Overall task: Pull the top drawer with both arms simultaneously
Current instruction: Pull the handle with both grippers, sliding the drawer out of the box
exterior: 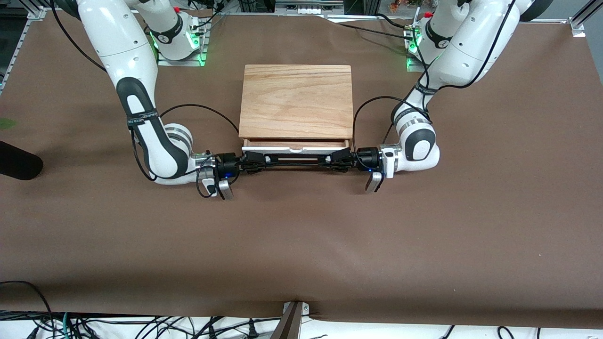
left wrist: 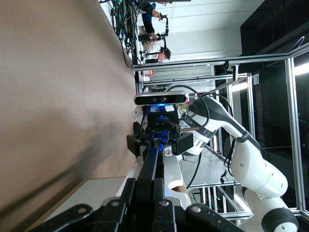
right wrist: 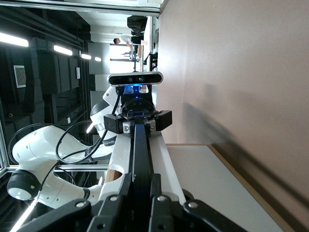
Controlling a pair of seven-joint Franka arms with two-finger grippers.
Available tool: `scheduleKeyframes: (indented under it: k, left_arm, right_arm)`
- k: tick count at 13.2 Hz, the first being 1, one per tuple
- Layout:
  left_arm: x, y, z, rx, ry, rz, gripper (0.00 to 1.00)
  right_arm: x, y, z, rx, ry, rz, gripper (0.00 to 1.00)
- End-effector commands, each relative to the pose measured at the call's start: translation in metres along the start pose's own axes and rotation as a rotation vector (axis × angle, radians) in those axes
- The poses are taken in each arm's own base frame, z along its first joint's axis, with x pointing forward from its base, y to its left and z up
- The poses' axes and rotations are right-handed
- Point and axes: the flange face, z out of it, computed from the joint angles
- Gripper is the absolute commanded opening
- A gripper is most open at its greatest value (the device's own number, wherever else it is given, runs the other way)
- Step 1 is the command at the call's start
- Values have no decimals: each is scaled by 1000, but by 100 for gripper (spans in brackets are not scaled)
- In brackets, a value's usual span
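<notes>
The top drawer [exterior: 297, 149] stands a little way out of the oak-grain cabinet [exterior: 296, 101], and a strip of its reddish-brown inside [exterior: 296, 142] shows. Its black bar handle [exterior: 297, 160] runs along the white front panel. My right gripper [exterior: 259, 161] is shut on the handle's end toward the right arm. My left gripper [exterior: 333, 161] is shut on the other end. In the left wrist view my left gripper [left wrist: 147, 186] clamps the bar [left wrist: 152, 159] beside the white panel [left wrist: 96, 193]. In the right wrist view my right gripper [right wrist: 141, 181] clamps the bar [right wrist: 140, 150] beside the panel [right wrist: 193, 174].
The cabinet stands on a brown table cover [exterior: 301, 245] midway between the two arm bases. A dark object [exterior: 19, 162] lies at the table's edge toward the right arm's end. Cables hang along the table edge nearest the front camera.
</notes>
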Motion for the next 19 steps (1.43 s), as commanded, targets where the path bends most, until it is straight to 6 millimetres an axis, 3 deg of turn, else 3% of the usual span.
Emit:
scheduleKeyframes:
  k: [1, 4, 19]
  left_arm:
    - [5, -8, -4, 14, -3, 21, 0]
    - [14, -11, -10, 24, 0, 7, 0]
    - [50, -22, -25, 44, 24, -21, 0]
  right_arm:
    - [45, -22, -55, 33, 119, 27, 0]
    - [54, -26, -57, 39, 121, 51, 0]
    - [84, -5, -65, 43, 144, 44, 0]
